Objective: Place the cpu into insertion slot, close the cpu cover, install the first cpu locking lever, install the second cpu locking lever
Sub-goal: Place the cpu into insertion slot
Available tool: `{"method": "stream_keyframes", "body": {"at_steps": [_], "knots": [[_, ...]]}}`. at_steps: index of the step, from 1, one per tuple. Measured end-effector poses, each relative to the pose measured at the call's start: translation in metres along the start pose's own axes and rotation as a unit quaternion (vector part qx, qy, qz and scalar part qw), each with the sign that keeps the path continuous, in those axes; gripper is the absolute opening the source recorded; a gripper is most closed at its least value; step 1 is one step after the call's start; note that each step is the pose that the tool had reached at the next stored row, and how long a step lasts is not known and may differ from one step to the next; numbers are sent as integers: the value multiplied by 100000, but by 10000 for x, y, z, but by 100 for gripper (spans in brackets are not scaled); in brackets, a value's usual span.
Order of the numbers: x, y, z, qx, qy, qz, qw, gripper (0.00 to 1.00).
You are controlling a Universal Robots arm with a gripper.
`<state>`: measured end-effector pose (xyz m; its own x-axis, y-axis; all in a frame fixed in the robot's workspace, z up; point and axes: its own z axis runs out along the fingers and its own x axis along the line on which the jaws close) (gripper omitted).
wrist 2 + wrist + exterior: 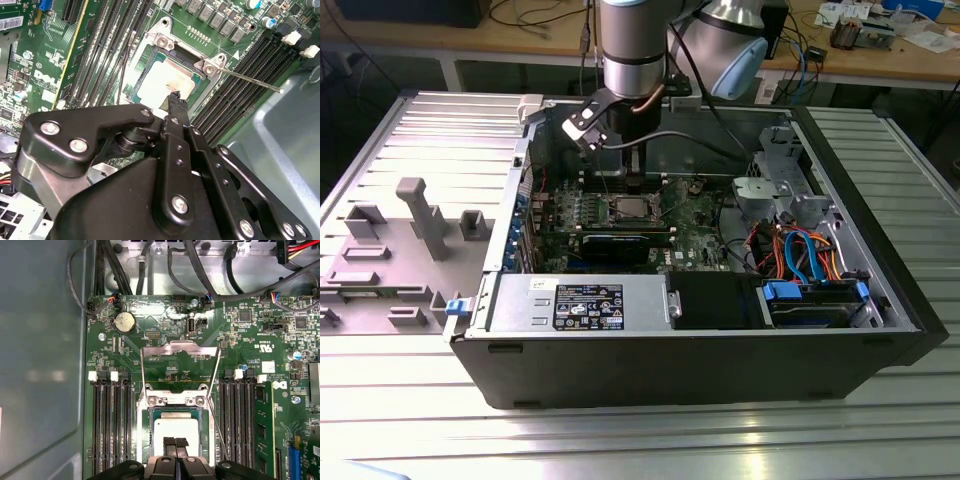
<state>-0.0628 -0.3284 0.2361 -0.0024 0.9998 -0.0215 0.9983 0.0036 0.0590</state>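
Note:
The cpu [176, 427] [165, 80], a pale silver square, lies in the insertion slot [145, 435] [625, 208] on the green motherboard. My gripper [175, 443] [175, 98] is shut, its two black fingertips pressed together with nothing between them, right at the cpu's top near one edge; I cannot tell if they touch it. The cpu cover [180, 346] stands open, hinged up beyond the slot, with the board showing through its window. One thin locking lever [252, 80] [218, 432] sticks out unlatched beside the slot.
Black memory slots [112, 430] flank the slot on both sides. A black graphics card [625, 243] lies nearer in the exterior view, with a grey power supply [580, 302] in front. The drive cage and coloured cables [800, 250] fill the exterior view's right. A case wall [40, 365] is close.

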Motion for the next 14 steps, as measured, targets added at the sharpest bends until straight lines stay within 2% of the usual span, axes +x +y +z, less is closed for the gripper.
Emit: {"method": "stream_keyframes", "body": {"at_steps": [5,14], "knots": [[-1,3,-53,1,2,-24,100000,11],[-2,6,-110,0,2,-65,100000,11]]}}
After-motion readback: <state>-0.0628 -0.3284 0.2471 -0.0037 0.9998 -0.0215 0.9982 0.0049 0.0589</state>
